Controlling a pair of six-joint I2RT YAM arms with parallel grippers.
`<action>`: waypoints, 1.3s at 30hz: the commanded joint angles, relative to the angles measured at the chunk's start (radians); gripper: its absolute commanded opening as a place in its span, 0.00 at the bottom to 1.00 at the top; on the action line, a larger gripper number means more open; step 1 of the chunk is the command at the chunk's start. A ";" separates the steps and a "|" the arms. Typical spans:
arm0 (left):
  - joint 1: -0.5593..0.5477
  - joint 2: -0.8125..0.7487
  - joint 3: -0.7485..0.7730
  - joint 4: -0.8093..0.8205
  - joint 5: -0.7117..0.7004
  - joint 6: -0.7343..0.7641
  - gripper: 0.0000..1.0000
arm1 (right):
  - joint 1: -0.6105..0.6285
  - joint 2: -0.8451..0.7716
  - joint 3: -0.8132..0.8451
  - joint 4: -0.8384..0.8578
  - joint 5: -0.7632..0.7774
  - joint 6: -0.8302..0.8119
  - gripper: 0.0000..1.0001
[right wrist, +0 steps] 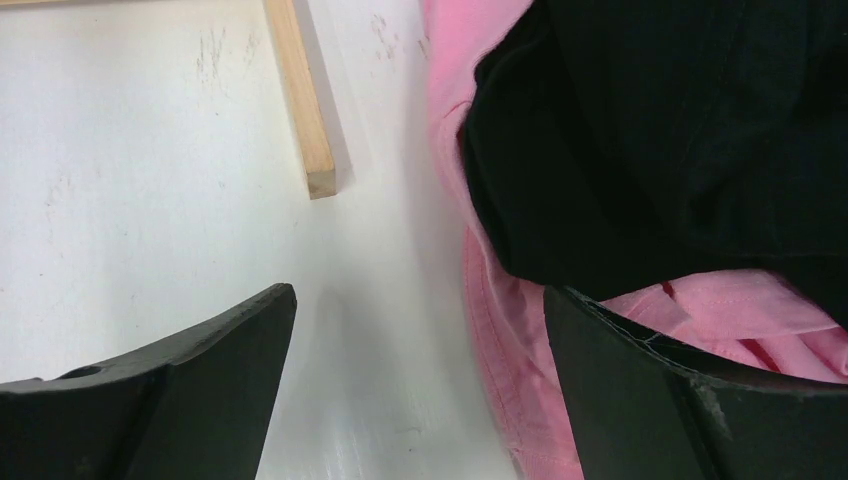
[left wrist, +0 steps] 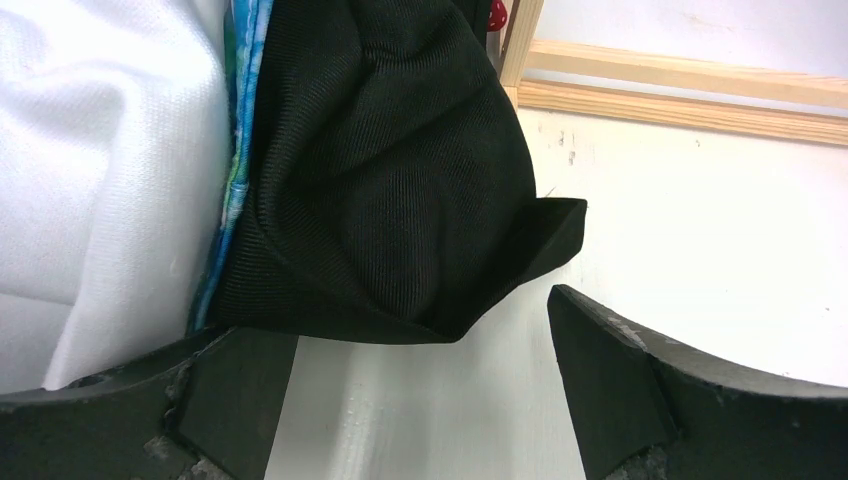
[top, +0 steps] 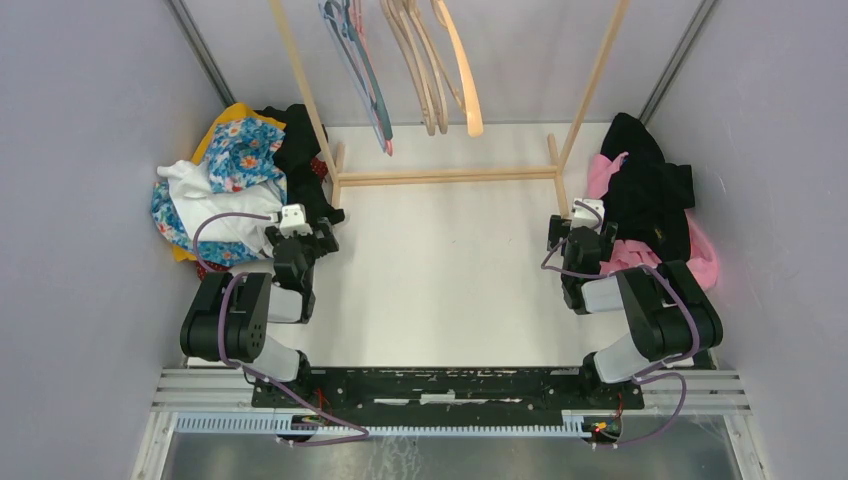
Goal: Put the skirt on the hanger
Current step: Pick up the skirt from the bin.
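Carrying everything else, the flat white table (top: 440,270) is the biggest thing. On it stands the light wooden clothes rack (top: 445,177), which I take as the landmark.

To the left of the rack, against its left foot, lies a heap of clothes. It holds a blue flowered cloth (top: 240,150), a plain white cloth (top: 215,200), a yellow cloth (top: 235,112) and a black ribbed cloth (top: 300,150). To the right of the rack, just beside its right foot, lies a second heap, a black garment (top: 650,190) over a pink garment (top: 700,255). Which of these pieces is the skirt I cannot tell. All the clothing that I see lies in these two heaps on the table.

In front of the rack's left foot, at the near edge of the left heap, is the left gripper (left wrist: 400,315). Its jaws are spread wide and they grasp nothing. A corner of the black ribbed cloth reaches in between them.

In front of the rack's right foot is the right gripper (right wrist: 418,292), also spread wide and empty. Its right finger is over the edge of the pink garment, and the cut end of the rack's foot is just ahead of it.

Inside the rack's frame hang several pale wooden hangers (top: 440,70) and, to their left, thin blue and pink hangers (top: 360,70). Their hooks are out of view.
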 commanded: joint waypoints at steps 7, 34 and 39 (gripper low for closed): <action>-0.002 0.002 0.004 0.054 -0.025 0.046 0.99 | -0.007 -0.023 0.032 0.024 -0.009 0.015 1.00; -0.007 -0.036 -0.023 0.075 0.020 0.065 0.99 | -0.006 -0.102 -0.059 0.130 -0.033 0.004 1.00; -0.010 -0.144 -0.061 0.055 0.021 0.066 0.99 | -0.003 -0.236 -0.054 -0.012 -0.011 0.023 1.00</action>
